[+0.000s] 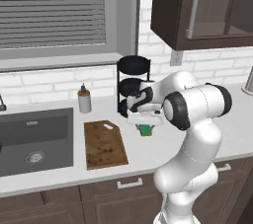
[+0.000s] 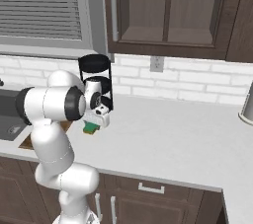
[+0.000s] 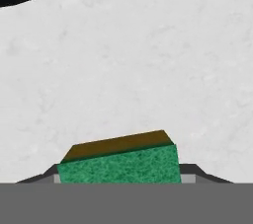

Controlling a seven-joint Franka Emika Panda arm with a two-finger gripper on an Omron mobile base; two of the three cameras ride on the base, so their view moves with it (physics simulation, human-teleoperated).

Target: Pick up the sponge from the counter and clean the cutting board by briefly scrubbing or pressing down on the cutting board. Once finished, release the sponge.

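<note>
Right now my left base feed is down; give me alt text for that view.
The claw holds the green sponge just over the light counter, just right of the stained wooden cutting board. A dark sink lies left of the board; a black tiered rack stands behind the arm.

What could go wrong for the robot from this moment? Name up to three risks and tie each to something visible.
1. The sponge sits tilted at the gripper, so the grip may be off-centre and could slip.
2. The black wire rack stands close behind the hand; a wide swing might knock it.
3. The cutting board lies toward the sink; overshooting could drop the sponge in the basin.
</note>
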